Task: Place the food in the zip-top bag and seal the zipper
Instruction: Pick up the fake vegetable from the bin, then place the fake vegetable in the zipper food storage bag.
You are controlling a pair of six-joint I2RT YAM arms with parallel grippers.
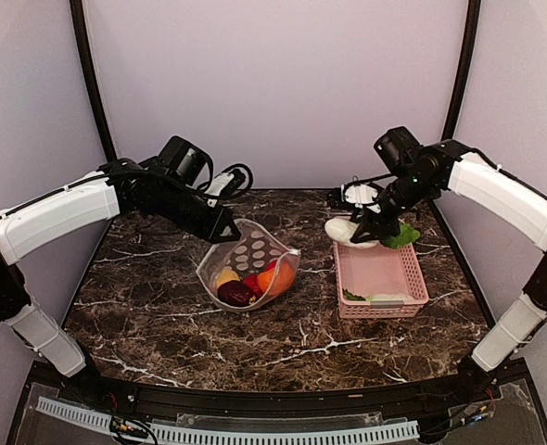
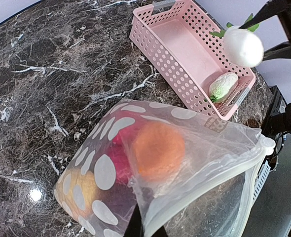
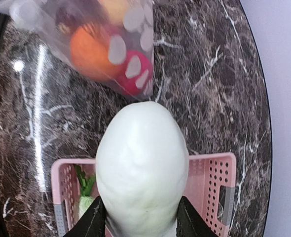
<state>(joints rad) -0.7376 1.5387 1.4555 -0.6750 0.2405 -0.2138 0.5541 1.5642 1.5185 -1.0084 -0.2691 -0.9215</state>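
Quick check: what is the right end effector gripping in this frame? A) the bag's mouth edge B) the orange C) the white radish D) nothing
C: the right end effector is clamped on the white radish, held above the pink basket, while the orange already sits inside the dotted zip-top bag.

The radish [image 3: 142, 168] is hiding the middle of the pink basket [image 3: 212, 177]; the upper frame edge is cropping the zip-top bag [image 2: 195, 197].
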